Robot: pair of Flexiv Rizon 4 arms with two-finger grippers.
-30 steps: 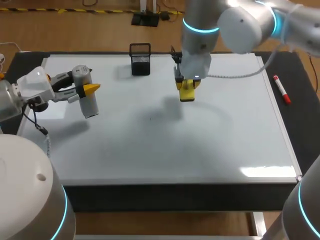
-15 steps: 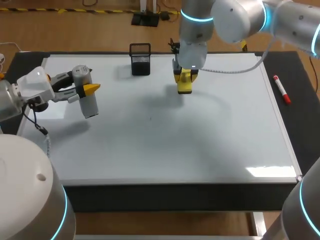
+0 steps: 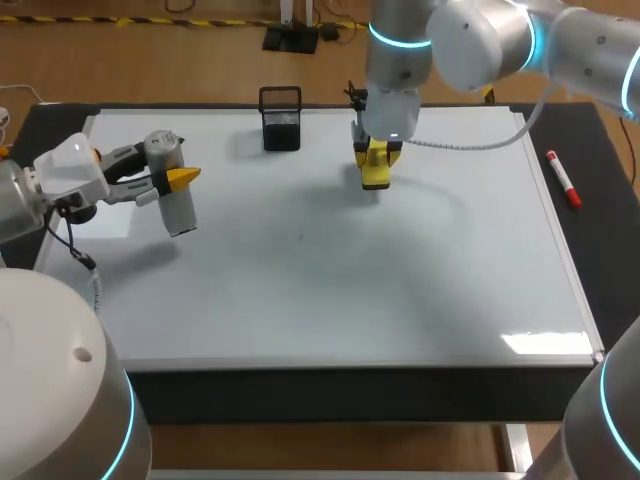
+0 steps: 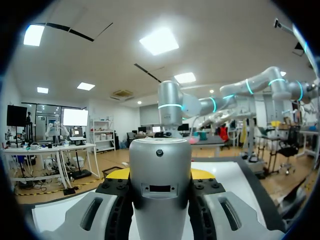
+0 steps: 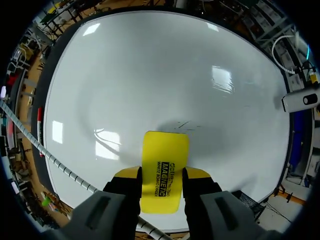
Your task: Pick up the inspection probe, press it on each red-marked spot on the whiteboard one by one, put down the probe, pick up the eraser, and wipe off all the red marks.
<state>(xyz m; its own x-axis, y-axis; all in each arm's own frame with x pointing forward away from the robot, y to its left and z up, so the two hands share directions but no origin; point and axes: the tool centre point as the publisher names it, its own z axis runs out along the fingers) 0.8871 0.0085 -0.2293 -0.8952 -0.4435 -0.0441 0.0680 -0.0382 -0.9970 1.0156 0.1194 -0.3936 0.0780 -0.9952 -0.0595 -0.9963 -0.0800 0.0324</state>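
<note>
Pinching the yellow eraser (image 3: pixel 375 176) from both sides, the right gripper (image 3: pixel 375 165) points down over the far middle of the whiteboard (image 3: pixel 400 290). Wrist view: eraser is held flat between the yellow tips, long face toward the camera. Whether its lower edge touches the board, cannot tell. Faint grey smudge (image 5: pixel 183 124) on the board just ahead of the eraser.

Left gripper (image 3: pixel 170 178) sits at the left side of the board, fingers clamped on the inspection probe (image 3: pixel 172 195), a silver cylinder held roughly upright above the surface.

Black mesh holder (image 3: pixel 281 120) on the far edge, left of the right gripper. Red marker (image 3: pixel 563 178) lies on the black mat (image 3: pixel 600 220), just right of the board.
</note>
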